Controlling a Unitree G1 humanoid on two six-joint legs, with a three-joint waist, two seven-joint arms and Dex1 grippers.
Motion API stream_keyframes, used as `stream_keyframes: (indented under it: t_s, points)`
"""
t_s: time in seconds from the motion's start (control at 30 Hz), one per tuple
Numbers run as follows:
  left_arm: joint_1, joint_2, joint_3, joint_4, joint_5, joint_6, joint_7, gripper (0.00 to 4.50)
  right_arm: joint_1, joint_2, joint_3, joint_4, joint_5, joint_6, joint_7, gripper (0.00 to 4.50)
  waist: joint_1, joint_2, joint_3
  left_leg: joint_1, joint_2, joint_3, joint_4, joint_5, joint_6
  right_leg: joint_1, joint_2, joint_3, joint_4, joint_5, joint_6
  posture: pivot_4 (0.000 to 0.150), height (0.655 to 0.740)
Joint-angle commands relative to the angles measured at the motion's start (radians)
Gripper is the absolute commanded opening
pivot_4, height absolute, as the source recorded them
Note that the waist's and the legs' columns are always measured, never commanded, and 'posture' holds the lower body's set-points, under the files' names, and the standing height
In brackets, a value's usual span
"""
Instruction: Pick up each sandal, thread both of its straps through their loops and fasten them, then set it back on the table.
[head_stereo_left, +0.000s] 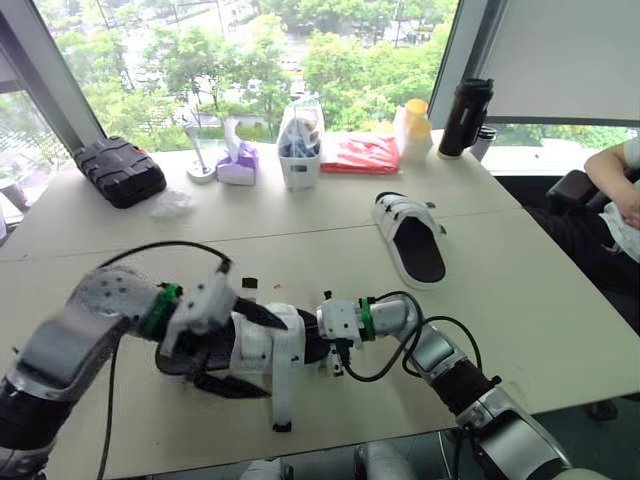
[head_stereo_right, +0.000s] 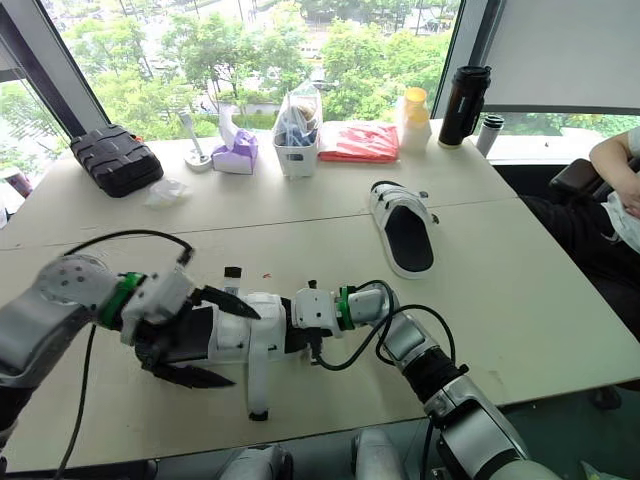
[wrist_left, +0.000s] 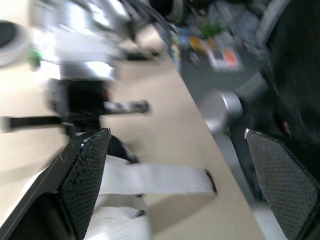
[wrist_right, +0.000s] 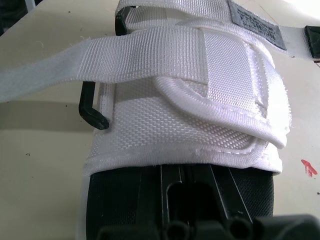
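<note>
Black-soled sandal with white woven straps (head_stereo_left: 285, 345) lies lower centre on the pale table (head_stereo_left: 520, 300), long axis left-right, between both claws. Left claw (head_stereo_left: 255, 352) gapes wide around its left end, clamping nothing. Right claw (head_stereo_left: 318, 338) sits at its right end; can't tell its grip.

White woven straps (wrist_right: 150, 47) on black-soled sandal (head_stereo_left: 275, 340); red bag (head_stereo_left: 360, 155); black ribbed case (head_stereo_left: 120, 170).

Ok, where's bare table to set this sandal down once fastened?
Bare table right of the other sandal, out to the near right corner; also the strip between it and the black case. The window edge is crowded: tissue box, red bag, black flask.
</note>
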Motion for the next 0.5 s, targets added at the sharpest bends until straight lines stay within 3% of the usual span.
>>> stream_keyframes:
  t_s: [0.03, 0.2, 0.3, 0.4, 0.5]
  points:
    - [0.06, 0.047, 0.18, -0.008, -0.162, 0.195, 0.103, 4.47, 0.026, -0.014, 0.04, 0.027, -0.039, 0.018, 0.026, 0.0, -0.002, 0.0, 0.0, 0.0, 0.0, 0.0, 0.0, 0.0, 0.0, 0.0, 0.0, 0.0, 0.0, 0.0, 0.0, 0.15, 0.74]
    - [0.373, 0.045, 0.396, -0.091, -0.411, 0.444, 0.185, 4.47, 0.031, -0.019, 0.042, 0.013, -0.034, 0.025, 0.032, 0.0, -0.003, 0.001, 0.0, 0.0, 0.0, -0.002, 0.0, -0.002, 0.004, 0.0, -0.001, 0.001, 0.0, -0.001, 0.001, 0.15, 0.74]
    - [0.58, 0.008, 0.464, -0.159, -0.48, 0.499, 0.22, 4.47, 0.034, -0.021, 0.043, 0.004, -0.033, 0.032, 0.031, 0.0, -0.002, 0.001, 0.0, 0.001, 0.001, -0.001, -0.001, -0.003, 0.005, 0.0, -0.001, 0.002, -0.001, -0.001, 0.0, 0.15, 0.74]
    - [0.739, -0.038, 0.429, -0.235, -0.423, 0.454, 0.241, 4.47, 0.039, -0.022, 0.043, -0.012, -0.029, 0.044, 0.033, 0.0, 0.003, 0.0, 0.0, 0.001, 0.001, -0.002, -0.001, -0.003, 0.004, 0.002, -0.001, 0.001, -0.003, -0.002, -0.003, 0.15, 0.74]
    - [0.791, -0.098, 0.334, -0.277, -0.326, 0.372, 0.302, 4.47, 0.046, -0.025, 0.045, -0.022, -0.031, 0.047, 0.038, 0.0, 0.004, 0.002, -0.001, 0.003, 0.001, -0.001, -0.001, -0.003, 0.004, 0.004, -0.001, 0.001, -0.005, -0.003, -0.004, 0.15, 0.74]
